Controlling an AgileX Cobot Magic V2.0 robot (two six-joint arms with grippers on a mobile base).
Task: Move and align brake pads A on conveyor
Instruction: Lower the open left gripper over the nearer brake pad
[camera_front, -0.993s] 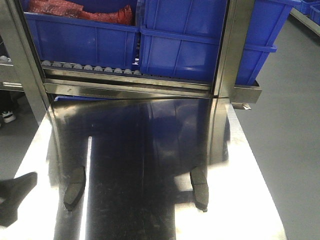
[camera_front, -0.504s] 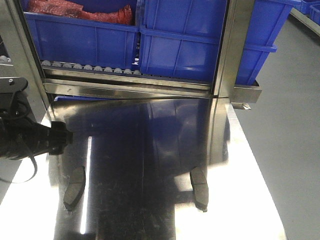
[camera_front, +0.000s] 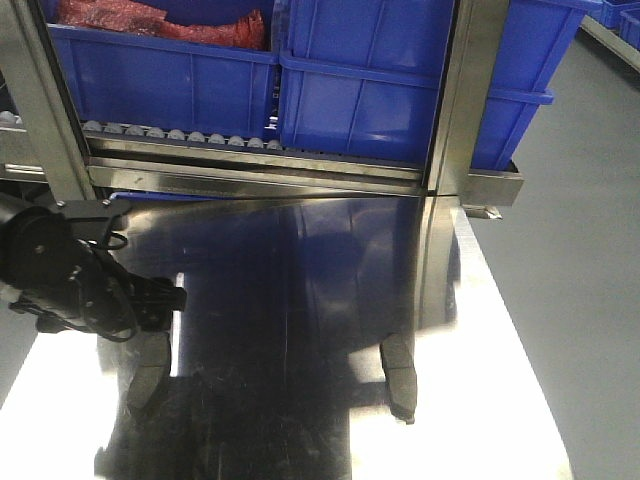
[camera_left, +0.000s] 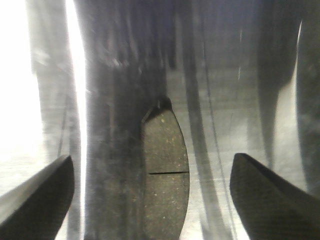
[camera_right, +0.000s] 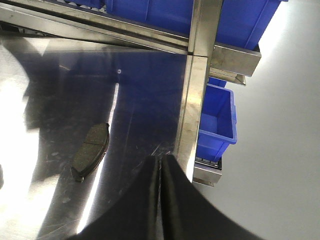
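The left claw (camera_left: 152, 159) is wide open, empty, one pad (camera_left: 163, 145) between its fingers; the right claw (camera_right: 161, 161) is closed, empty; a second pad (camera_front: 399, 375) lies right of the left claw.

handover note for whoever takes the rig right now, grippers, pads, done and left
Left gripper open, hovering over the left dark grey curved brake pad, fingers either side of it, no grip yet.
Right gripper shut, empty.
Second dark grey brake pad lies to the right on the shiny steel table.
Both visible pads on the table; conveyor in view.
Done: none placed.
Left: grasp, carry to the conveyor, align.
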